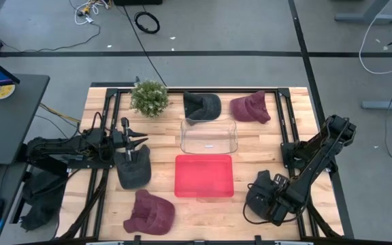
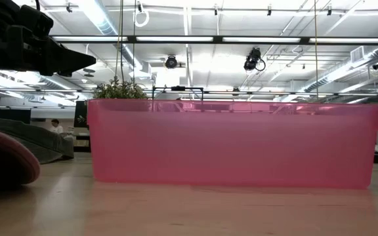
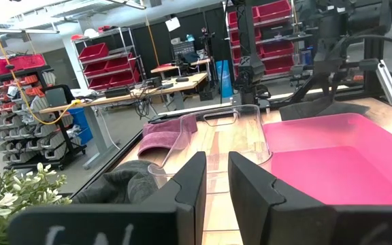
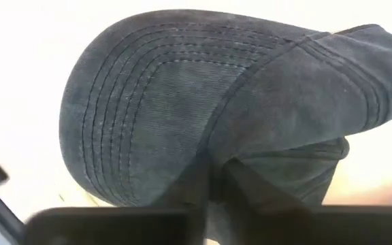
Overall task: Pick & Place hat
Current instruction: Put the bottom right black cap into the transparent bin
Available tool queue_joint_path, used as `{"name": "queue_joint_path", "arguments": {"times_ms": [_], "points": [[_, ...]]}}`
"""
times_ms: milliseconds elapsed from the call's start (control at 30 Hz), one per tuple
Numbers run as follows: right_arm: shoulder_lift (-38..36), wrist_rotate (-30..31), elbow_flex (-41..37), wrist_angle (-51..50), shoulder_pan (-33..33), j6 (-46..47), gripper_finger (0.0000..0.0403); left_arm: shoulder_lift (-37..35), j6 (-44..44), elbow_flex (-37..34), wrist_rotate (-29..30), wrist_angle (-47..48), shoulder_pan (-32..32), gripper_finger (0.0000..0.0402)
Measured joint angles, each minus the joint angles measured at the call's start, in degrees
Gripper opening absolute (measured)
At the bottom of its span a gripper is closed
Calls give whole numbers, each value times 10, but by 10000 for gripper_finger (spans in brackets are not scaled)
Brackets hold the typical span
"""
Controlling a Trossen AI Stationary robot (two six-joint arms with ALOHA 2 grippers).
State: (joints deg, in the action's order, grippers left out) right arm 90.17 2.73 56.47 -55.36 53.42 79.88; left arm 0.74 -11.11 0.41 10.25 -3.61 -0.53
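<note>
Several hats lie on the table. A dark grey cap (image 1: 258, 185) sits near the right near corner, and my right gripper (image 1: 269, 201) is down on it, shut; in the right wrist view the cap (image 4: 182, 95) fills the picture behind the gripper (image 4: 220, 194). My left gripper (image 1: 143, 139) hovers over a grey hat (image 1: 133, 170) at the table's left, touching nothing. In the left wrist view it (image 3: 216, 180) shows a narrow gap between its fingers. A pink bin (image 1: 204, 192) stands at the centre. My right gripper pinches the dark grey cap where the stitched brim meets the crown (image 4: 218, 153), with a ridge of cloth between the two fingers. The fingers come from above, pointing down. The cap lies flat on the table under them; how far back the cloth reaches does not show.
A clear bin (image 1: 209, 144) stands behind the pink one. A dark hat (image 1: 201, 104), a maroon hat (image 1: 250, 107) and a potted plant (image 1: 150, 97) line the far edge. Another maroon hat (image 1: 148, 212) lies near left. Bare wood lies right of the bins.
</note>
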Motion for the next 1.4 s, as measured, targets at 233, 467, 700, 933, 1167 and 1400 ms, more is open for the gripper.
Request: {"name": "queue_joint_path", "arguments": {"times_ms": [233,467,700,933,1167,1400], "points": [[-2,-19,0,0,-9,-2,23,0,0,0,0,0,0,67],[-48,-18,0,1,-35,10,8,0,0,0,0,0,0,67],[-78,31,0,0,-54,21,4,0,0,0,0,0,0,67],[-97,84,0,1,-79,-16,2,0,0,0,0,0,0,67],[-132,180,0,10,-108,-60,2,0,0,0,0,0,0,67],[-161,262,0,91,-135,-93,2,0,0,0,0,0,0,67]]}}
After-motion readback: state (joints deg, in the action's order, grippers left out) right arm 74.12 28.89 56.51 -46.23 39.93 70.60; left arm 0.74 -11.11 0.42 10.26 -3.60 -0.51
